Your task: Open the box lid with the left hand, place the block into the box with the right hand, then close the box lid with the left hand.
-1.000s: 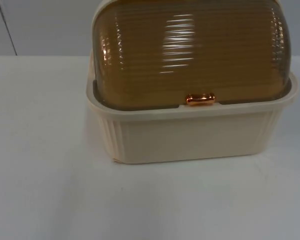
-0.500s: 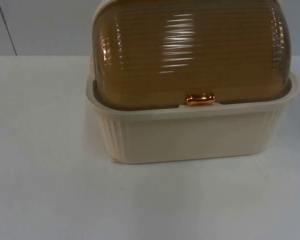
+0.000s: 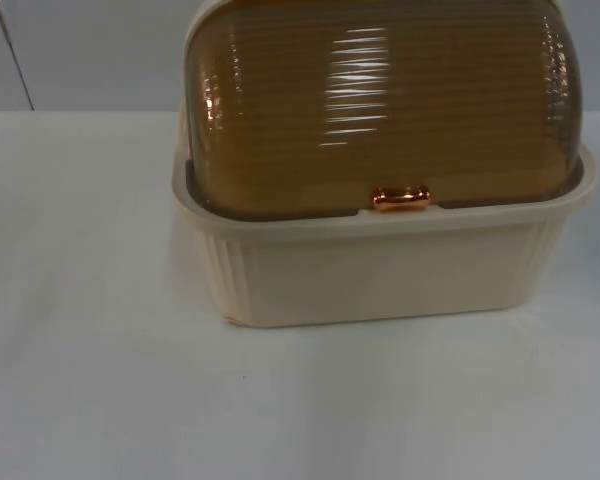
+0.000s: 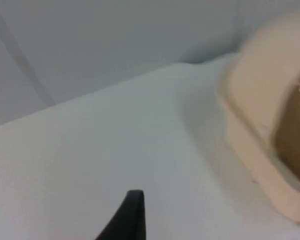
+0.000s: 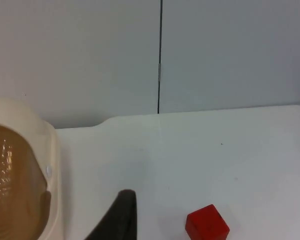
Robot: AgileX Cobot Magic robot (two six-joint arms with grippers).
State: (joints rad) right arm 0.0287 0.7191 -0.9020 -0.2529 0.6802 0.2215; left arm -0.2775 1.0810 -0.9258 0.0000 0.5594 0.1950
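Note:
A cream ribbed box (image 3: 380, 270) stands in the middle of the table in the top view. Its amber see-through domed lid (image 3: 380, 100) is down, with a copper handle (image 3: 401, 198) at the front rim. My left gripper (image 4: 132, 220) hovers over bare table beside the box (image 4: 250, 150), apart from it. A red block (image 5: 207, 224) lies on the table close to my right gripper (image 5: 121, 217), which sits between the block and the box (image 5: 52, 200). Neither gripper touches anything.
The white table (image 3: 100, 380) stretches wide in front of and to the left of the box. A grey partition wall (image 5: 215, 50) with a dark vertical seam (image 5: 160, 60) closes off the table's far edge.

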